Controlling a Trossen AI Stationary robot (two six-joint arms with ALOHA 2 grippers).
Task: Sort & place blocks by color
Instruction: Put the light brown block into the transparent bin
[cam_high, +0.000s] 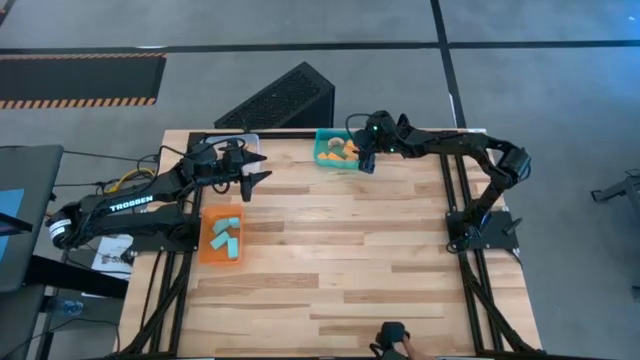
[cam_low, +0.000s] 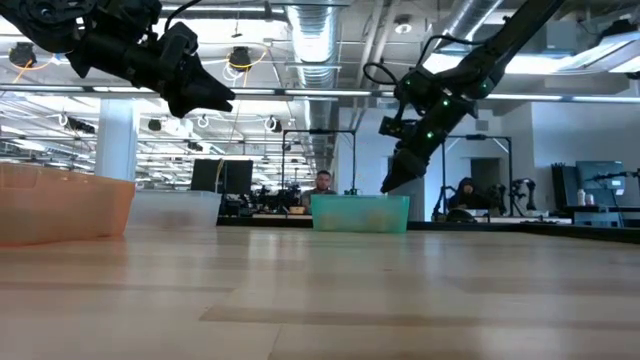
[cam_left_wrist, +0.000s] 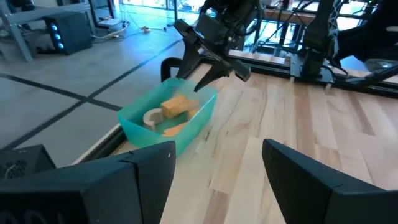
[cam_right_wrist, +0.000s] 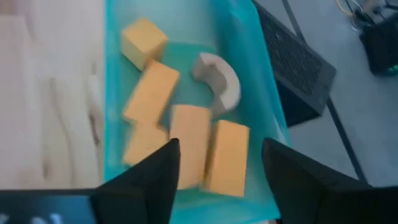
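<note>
Several orange blocks (cam_right_wrist: 186, 149) and a pale arch-shaped piece (cam_right_wrist: 219, 81) lie in the teal bin (cam_high: 325, 157) at the table's far edge. My right gripper (cam_right_wrist: 214, 168) hovers open just above that bin's near right side, its fingers pointing down and empty; the low view shows this gripper (cam_low: 398, 178) over the teal bin (cam_low: 360, 213). Teal blocks (cam_high: 226, 236) lie in the orange bin (cam_high: 205, 250) on the left. My left gripper (cam_high: 252, 178) is open and empty, raised above the table between the clear bin (cam_high: 250, 140) and the orange bin.
The left arm covers most of the clear bin at the far left corner, so its contents do not show. A dark ribbed box (cam_high: 275, 98) sits on the floor beyond the far edge. A person's hand (cam_high: 400, 345) is at the near edge. Bare wood spans the table's middle.
</note>
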